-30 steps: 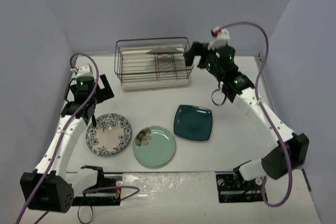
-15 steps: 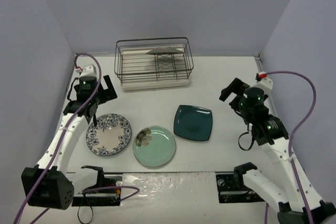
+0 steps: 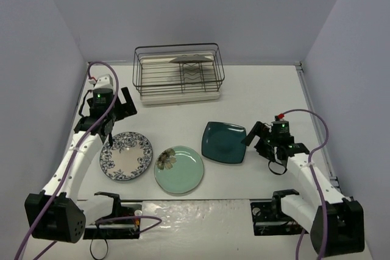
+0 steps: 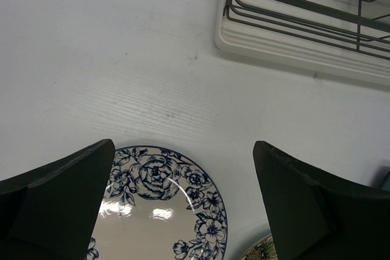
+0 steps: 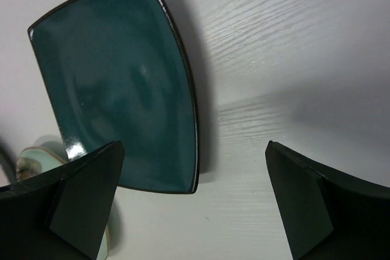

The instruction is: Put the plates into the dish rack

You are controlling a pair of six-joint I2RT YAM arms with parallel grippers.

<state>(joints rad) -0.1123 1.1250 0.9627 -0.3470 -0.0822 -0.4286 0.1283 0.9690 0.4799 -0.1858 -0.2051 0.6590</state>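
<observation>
The plates closest to the jaws are the dark teal square plate point(image 3: 224, 142) and the white plate with blue floral rim point(image 3: 126, 156), both flat on the table point(image 3: 262, 89). The right gripper point(image 3: 255, 141) has its jaws spread wide and empty, low at the teal plate's 3 o'clock edge, not touching it. The left gripper point(image 3: 116, 117), jaws also wide apart and holding nothing, hangs above the floral plate's 11 o'clock rim. The mint-green plate point(image 3: 178, 169) lies just beside the floral plate at its 4 o'clock, and at the teal plate's 7 o'clock. Farther out, at the table's 12 o'clock end, sits the dish rack point(image 3: 146, 48), with the grey plate point(image 3: 192, 60) standing among the dividers in its right half.
</observation>
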